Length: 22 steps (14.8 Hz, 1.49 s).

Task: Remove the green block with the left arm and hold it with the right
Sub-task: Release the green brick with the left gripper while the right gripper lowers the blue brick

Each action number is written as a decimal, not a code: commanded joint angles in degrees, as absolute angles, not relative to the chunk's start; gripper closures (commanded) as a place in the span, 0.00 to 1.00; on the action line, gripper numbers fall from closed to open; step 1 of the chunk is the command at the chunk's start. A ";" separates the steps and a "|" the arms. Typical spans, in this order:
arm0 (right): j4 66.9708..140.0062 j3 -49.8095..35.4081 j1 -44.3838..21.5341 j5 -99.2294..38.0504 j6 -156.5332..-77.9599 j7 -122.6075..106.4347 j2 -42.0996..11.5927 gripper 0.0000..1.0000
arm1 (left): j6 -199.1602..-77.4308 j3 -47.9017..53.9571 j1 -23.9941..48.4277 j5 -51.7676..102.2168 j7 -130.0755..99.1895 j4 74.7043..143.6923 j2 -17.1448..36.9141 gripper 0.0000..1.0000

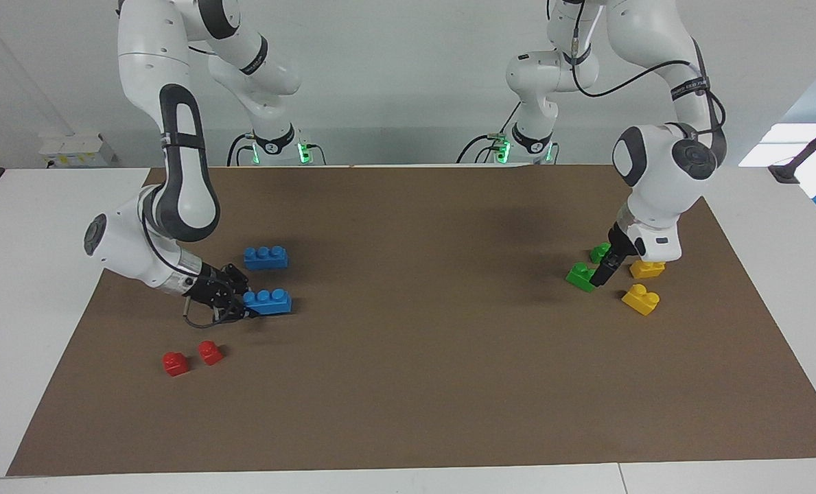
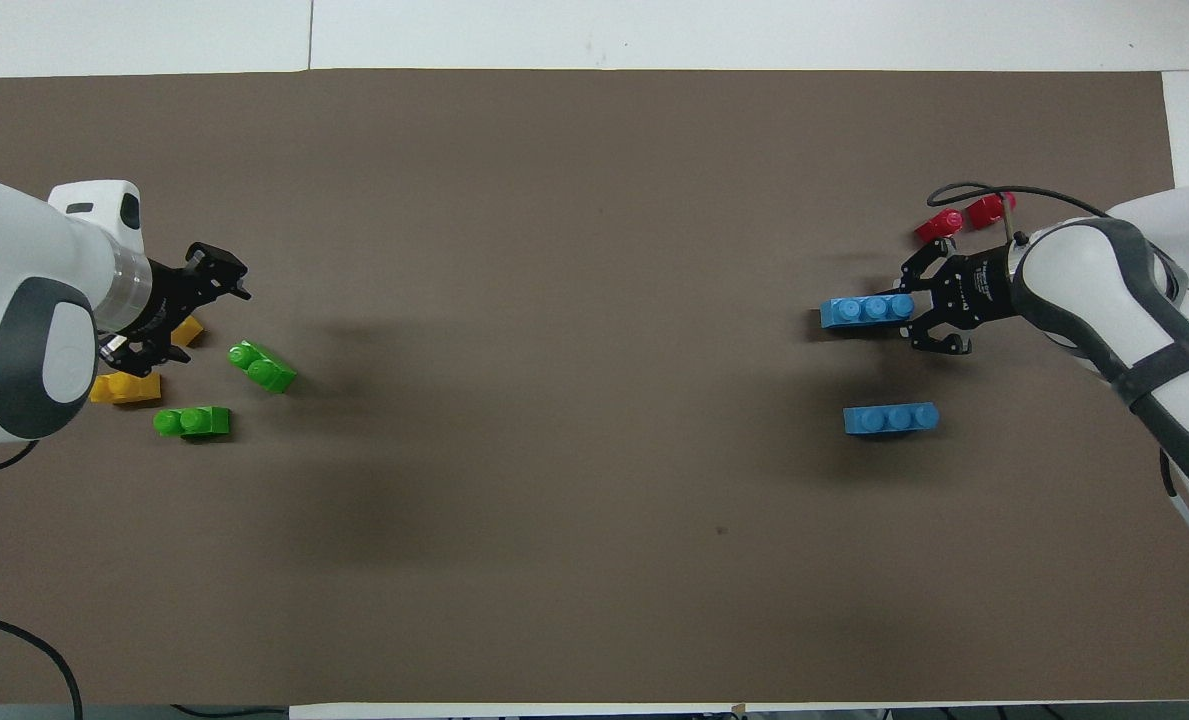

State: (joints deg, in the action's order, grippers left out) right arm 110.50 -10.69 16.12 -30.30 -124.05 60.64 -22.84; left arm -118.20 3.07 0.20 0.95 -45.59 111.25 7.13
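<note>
While the right gripper (image 1: 246,307) clamps a blue brick (image 1: 268,300), the left gripper (image 1: 603,272) stands open beside the green block (image 1: 579,276).

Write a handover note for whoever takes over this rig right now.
Left pincer: open, empty, beside the green block.
Right pincer: shut on a blue brick at the right arm's end of the table.
Green block lies loose on the mat; a second green block lies apart from it, nearer the robots.
Done: the green blocks are separate.
Left: no pincer holds a green block; the right one is occupied with blue.
</note>
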 commanded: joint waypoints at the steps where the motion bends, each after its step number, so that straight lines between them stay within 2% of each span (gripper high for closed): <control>1: 113.99 -11.07 16.35 -29.27 -126.12 61.61 -20.21 1.00 | -110.95 3.17 -0.70 0.53 -38.80 106.37 5.89 0.00; 4: 113.99 -11.07 16.35 -29.27 -126.04 61.52 -20.13 1.00 | -103.91 2.73 -2.19 0.53 -26.67 101.70 3.62 0.00; 9: 113.99 -11.07 16.35 -29.27 -125.95 61.61 -20.13 0.94 | -97.31 2.55 -2.64 0.53 -14.77 101.34 -3.33 0.00; 10: 113.99 -11.07 16.35 -29.27 -125.95 61.61 -20.21 0.86 | -96.69 2.64 -2.55 0.53 -14.59 101.34 -4.30 0.00; 11: 113.99 -11.07 16.35 -29.18 -125.86 61.44 -20.13 0.68 | -96.07 2.55 -2.55 0.44 -14.42 101.34 -5.26 0.00; 12: 113.99 -11.07 16.35 -28.40 -125.60 61.09 -20.13 0.41 | -94.93 2.37 -2.20 0.44 -13.02 101.34 -5.45 0.00; 13: 113.73 -11.07 16.35 -27.87 -125.25 61.08 -20.21 0.28 | -93.18 2.29 -1.94 0.35 -10.83 100.73 -5.45 0.00; 14: 113.56 -11.07 16.43 -27.69 -125.07 61.00 -20.13 0.24 | -90.55 2.46 -1.85 0.35 -8.55 98.03 -5.28 0.00; 16: 113.12 -11.07 16.35 -27.69 -124.46 61.17 -20.04 0.23 | -83.62 2.72 -1.85 -2.01 -1.80 91.78 -3.70 0.00; 19: 111.63 -10.99 16.35 -27.51 -122.62 61.78 -19.08 0.20 | -83.05 2.73 -1.76 -2.02 0.53 90.79 -3.25 0.00; 20: 110.14 -10.99 16.35 -26.99 -120.69 62.05 -18.64 0.17 | -83.58 2.64 -1.84 -1.50 0.18 90.88 -3.25 0.00; 22: 107.76 -11.07 16.35 -24.45 -119.18 62.05 -17.67 0.02 | -85.16 2.55 -1.85 -0.10 -5.33 90.79 -3.16 0.00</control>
